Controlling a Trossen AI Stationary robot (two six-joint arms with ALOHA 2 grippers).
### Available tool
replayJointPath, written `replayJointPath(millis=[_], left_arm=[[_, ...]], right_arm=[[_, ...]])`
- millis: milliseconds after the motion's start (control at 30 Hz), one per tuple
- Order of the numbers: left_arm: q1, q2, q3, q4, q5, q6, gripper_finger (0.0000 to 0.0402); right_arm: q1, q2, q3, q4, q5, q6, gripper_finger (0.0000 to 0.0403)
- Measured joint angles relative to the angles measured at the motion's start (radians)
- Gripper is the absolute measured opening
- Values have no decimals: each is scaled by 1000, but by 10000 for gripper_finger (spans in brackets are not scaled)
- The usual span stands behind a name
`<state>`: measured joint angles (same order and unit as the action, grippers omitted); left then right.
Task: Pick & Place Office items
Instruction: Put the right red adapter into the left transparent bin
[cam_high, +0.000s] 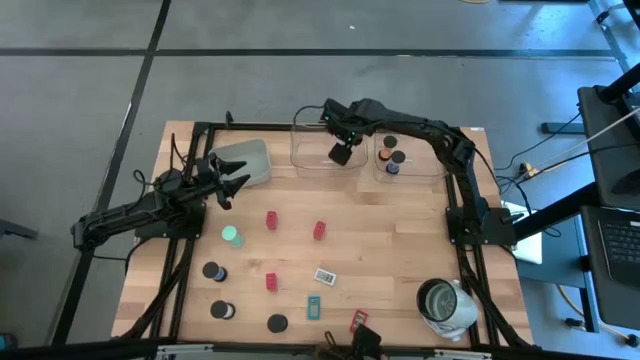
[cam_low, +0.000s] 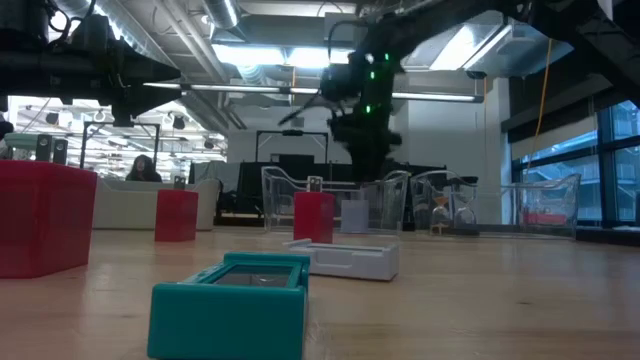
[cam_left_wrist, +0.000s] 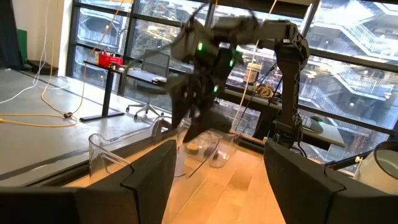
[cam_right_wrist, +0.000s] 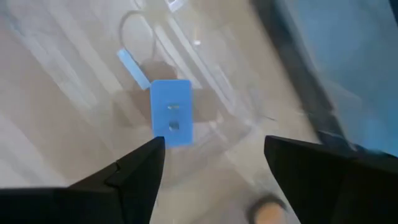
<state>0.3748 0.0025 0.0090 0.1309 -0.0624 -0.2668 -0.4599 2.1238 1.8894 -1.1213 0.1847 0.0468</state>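
My right gripper (cam_high: 341, 152) (cam_right_wrist: 214, 155) hangs open over the left clear tray (cam_high: 312, 160) at the table's far edge. A pale-blue cube (cam_right_wrist: 171, 113) lies on that tray's floor just beyond the fingers, untouched. My left gripper (cam_high: 233, 185) (cam_left_wrist: 217, 174) is open and waits near the grey tray (cam_high: 247, 160), holding nothing. On the table are red blocks (cam_high: 271, 220) (cam_high: 319, 230) (cam_high: 270, 282), a green-topped bottle (cam_high: 232, 236), black-capped bottles (cam_high: 213, 271) (cam_high: 222, 310), a white rectangle (cam_high: 325, 276) and a teal rectangle (cam_high: 314, 307).
A second clear tray (cam_high: 420, 170) to the right holds a few small round pieces. A silvery-white round container (cam_high: 445, 303) stands near the table's near right corner. Another red block (cam_high: 358, 320) and a black-capped bottle are by the near edge. The black frame runs along both sides.
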Motion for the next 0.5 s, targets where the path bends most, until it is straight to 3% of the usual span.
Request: replayJointPath(millis=[200, 400, 500], left_arm=[[0, 0, 0, 0, 1, -7, 240], [0, 0, 0, 0, 3, -7, 240], [0, 0, 0, 0, 3, -7, 240]], right_arm=[[70, -2, 131, -112, -118, 24, 274], [239, -3, 140, -115, -288, -166, 266], [336, -3, 133, -86, -315, -291, 262]])
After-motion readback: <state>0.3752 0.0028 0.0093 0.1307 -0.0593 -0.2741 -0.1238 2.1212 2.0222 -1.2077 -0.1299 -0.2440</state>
